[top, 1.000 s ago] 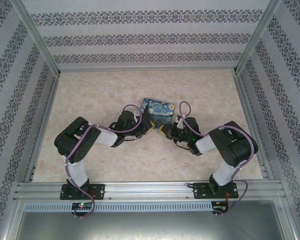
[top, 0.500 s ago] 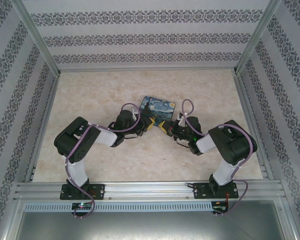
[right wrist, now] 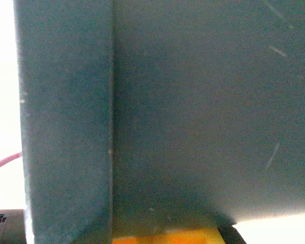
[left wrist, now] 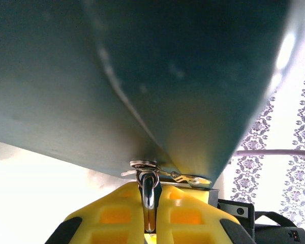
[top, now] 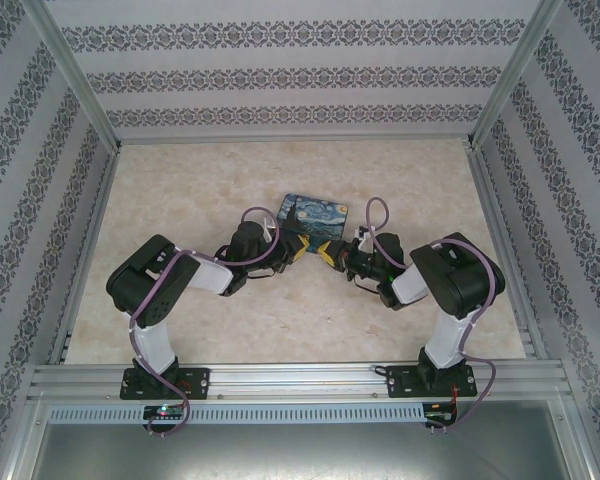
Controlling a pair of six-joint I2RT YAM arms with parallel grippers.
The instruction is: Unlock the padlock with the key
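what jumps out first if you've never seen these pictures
The Starry Night tin sits mid-table, the left arm and right arm bent in on it. In the left wrist view, the left gripper's yellow fingers are shut on a silvery piece, likely the shackle of the padlock, under the tin's dark wall.

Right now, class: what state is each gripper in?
Left gripper: closed on a thin silvery metal piece.
Right gripper: closed; what it holds cannot be told.

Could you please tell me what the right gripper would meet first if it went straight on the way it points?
The dark blue tin: its side wall stands directly ahead of the right gripper, seemingly very close, though depth is hard to judge.
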